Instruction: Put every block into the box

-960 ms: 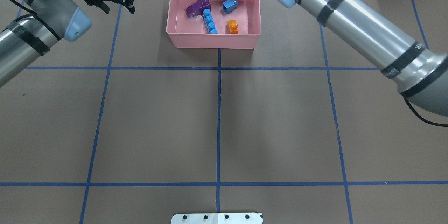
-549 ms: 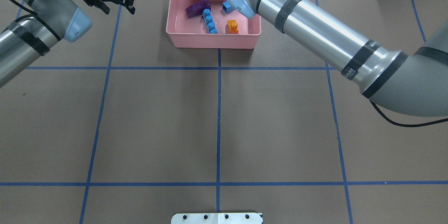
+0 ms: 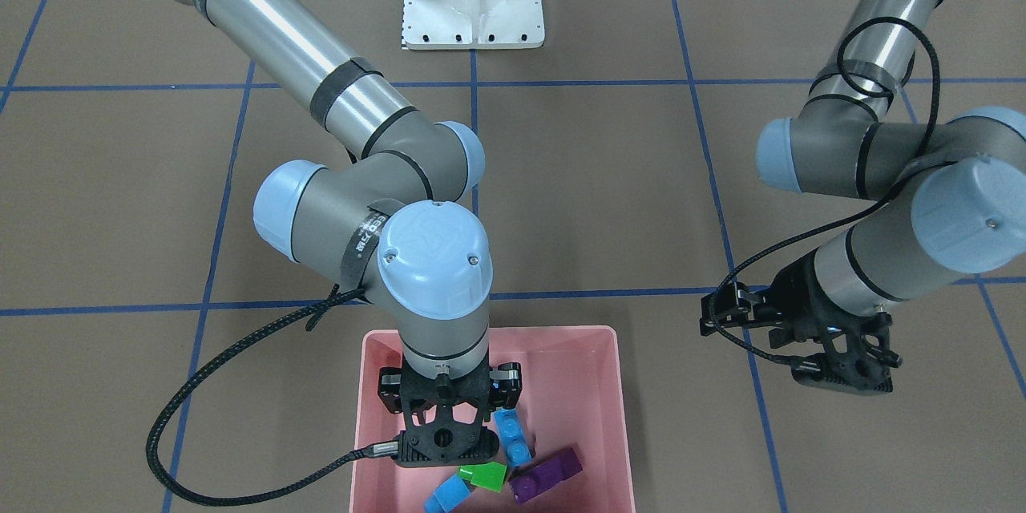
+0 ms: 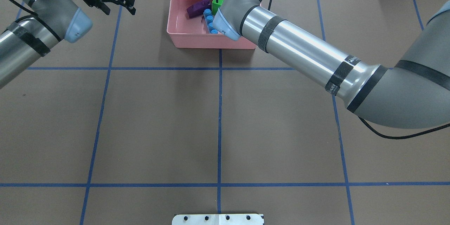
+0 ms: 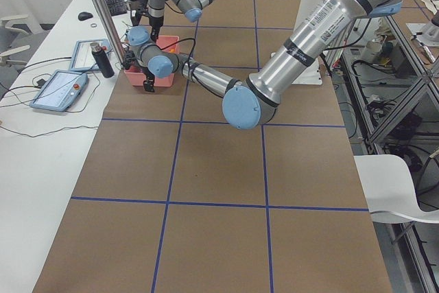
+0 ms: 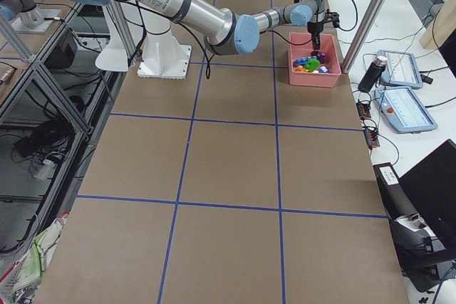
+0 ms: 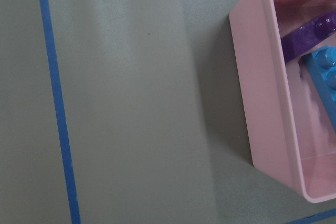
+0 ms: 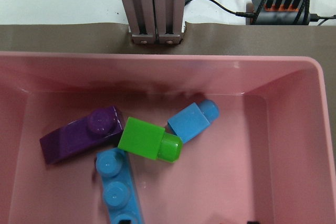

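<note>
Right claw sits directly over the box, pointing down and released, gripping nothing. The green block lies free inside the box on its side, propped across the far end of the long blue block. It touches the purple block on one side and the small blue block on the other. All four are bunched in the half of the box toward the far rim (the right arm covers the rest of the box floor in the overhead view).

Left claw is released and empty, hanging above the bare desk on the robot's left of the box, clear of its wall. Its wrist camera catches only one corner of the box, with a bit of purple and long blue showing inside.

The box stands at the far edge of the desk, centred on the middle blue tape line.
</note>
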Robot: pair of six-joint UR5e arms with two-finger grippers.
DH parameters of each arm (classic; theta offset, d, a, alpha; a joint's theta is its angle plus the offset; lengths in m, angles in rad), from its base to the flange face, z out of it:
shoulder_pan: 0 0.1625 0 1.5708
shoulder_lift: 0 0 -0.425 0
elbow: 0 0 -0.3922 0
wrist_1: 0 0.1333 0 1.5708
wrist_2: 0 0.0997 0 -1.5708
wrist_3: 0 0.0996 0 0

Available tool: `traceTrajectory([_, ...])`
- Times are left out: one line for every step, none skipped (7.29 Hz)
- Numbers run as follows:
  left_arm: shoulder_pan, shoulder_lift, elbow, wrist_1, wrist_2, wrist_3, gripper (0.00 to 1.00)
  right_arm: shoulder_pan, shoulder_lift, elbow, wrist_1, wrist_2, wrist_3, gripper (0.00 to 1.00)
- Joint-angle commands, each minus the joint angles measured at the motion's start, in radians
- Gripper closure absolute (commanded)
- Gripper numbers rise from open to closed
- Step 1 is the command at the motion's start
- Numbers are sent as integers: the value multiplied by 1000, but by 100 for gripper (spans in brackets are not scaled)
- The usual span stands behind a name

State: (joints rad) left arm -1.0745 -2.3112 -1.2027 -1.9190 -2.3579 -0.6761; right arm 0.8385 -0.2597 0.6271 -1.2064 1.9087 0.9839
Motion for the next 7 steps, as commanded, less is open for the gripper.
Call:
traceTrajectory([-7, 12, -1, 0, -3, 6, 0, 30, -1, 5, -19, 68, -7, 1])
traceTrajectory([-30, 22, -6, 0, -4, 19, 0, 78, -4, 26, -103, 167, -34, 1])
traceTrajectory([-57, 73, -24, 18, -6, 109, 0, 112, -33, 111, -211, 202, -110, 0])
traceTrajectory([-91, 117, -53, 100, -6, 265, 0, 134, -103, 247, -334, 213, -184, 0])
traceTrajectory([-148, 168, -93, 192, -6, 426, 0, 160, -192, 387, -410, 223, -229, 0])
traceTrajectory([-212, 224, -110, 245, -3, 561, 0, 186, -284, 510, -457, 242, -287, 0])
traceTrajectory([-273, 271, -112, 289, -6, 640, 0, 209, -376, 595, -472, 253, -342, 0])
